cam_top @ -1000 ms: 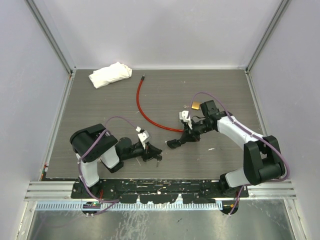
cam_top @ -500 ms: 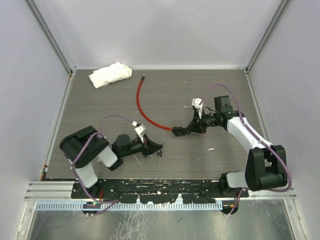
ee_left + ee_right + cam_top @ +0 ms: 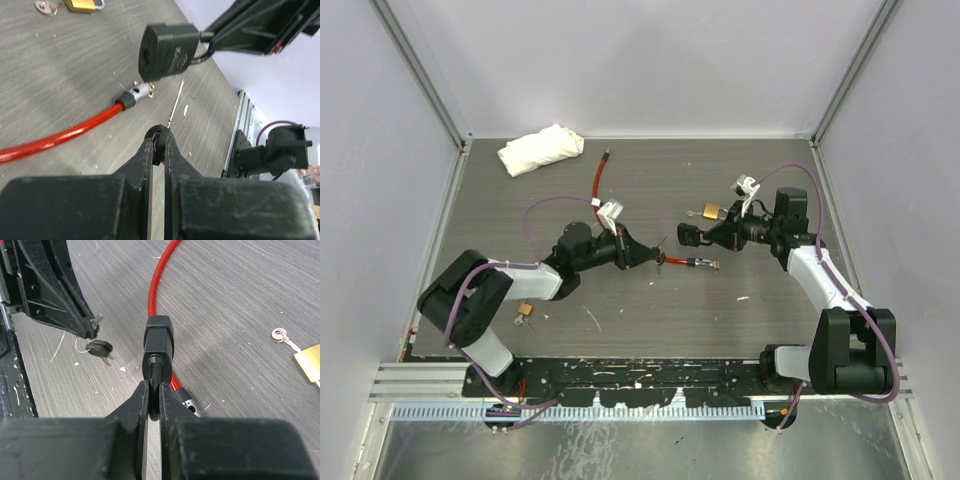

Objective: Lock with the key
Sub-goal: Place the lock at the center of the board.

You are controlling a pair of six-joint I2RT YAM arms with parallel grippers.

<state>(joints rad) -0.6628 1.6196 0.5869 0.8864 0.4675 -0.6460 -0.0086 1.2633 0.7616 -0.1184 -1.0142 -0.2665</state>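
Over mid-table (image 3: 770, 180): I have both arms reaching in toward each other, their tips near but not touching.
Left gripper (image 3: 160, 139): I see the jaws pinched narrow, with hardly a slit between them, and a small dark piece clamped at the very tip. A thin metal sliver points out ahead of it.
Key bunch (image 3: 100, 347): black-headed keys on a thin wire ring, hanging right at the left gripper's tip and clear of the table. I read this as what that pincer holds. Which part of the bunch is clamped I cannot tell.
Right gripper (image 3: 154, 387): I see the jaws closed narrow on the short black stalk of the lock head.
Lock head (image 3: 159, 340): a black block held off the table just past the right fingertips. From my left wrist camera, a dark hole in its face is turned toward the left gripper.
Red cable (image 3: 596, 195): lying in a curve on the table, partly hidden under my left arm.
Cable tip (image 3: 140, 92): a metal end resting on the table just below the lock head, not inserted.
Brass padlock (image 3: 712, 212): on the table beyond the lock head.
Silver key (image 3: 282, 336): sitting in the bottom of the brass padlock.
White cloth (image 3: 540, 148): bunched at the far left corner, well apart from everything else.
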